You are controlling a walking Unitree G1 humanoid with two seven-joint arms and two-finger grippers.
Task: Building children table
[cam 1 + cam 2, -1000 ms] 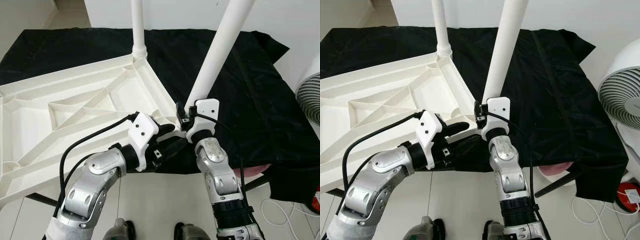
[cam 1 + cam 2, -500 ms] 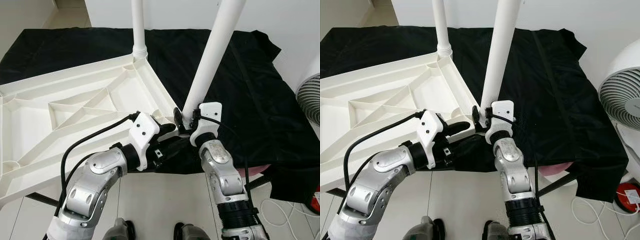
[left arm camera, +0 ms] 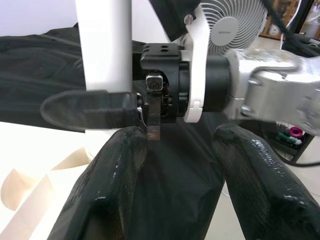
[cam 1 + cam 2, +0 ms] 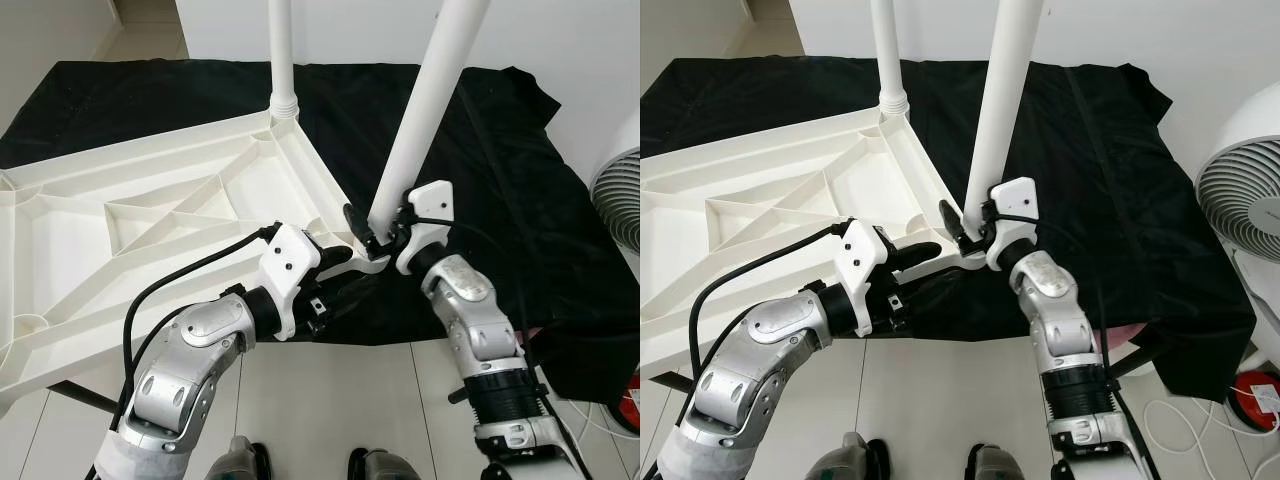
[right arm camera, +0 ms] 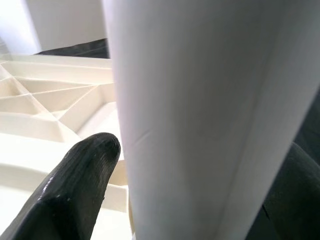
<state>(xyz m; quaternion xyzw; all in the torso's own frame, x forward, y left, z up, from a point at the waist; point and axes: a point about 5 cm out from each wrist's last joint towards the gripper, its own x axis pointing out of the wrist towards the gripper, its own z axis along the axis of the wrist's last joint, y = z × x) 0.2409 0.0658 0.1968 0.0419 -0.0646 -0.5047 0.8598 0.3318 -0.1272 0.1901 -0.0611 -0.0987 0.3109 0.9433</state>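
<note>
Two black fingers of the right gripper (image 4: 372, 236) stand open around the white table leg (image 4: 425, 110) at the upside-down tabletop's (image 4: 150, 215) near corner, while the left gripper (image 4: 335, 272), fingers spread, waits just beside.

Upturned white tabletop (image 4: 150, 230), tilted leg (image 4: 425, 110)

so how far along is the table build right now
Done: one white round leg stands in the far corner of the upturned white ribbed plastic tabletop. Under way: the right end effector is open around a second white leg, tilted, its foot at the near corner; the left end effector waits beside it. Left: seating it, then legs for the other corners.
</note>
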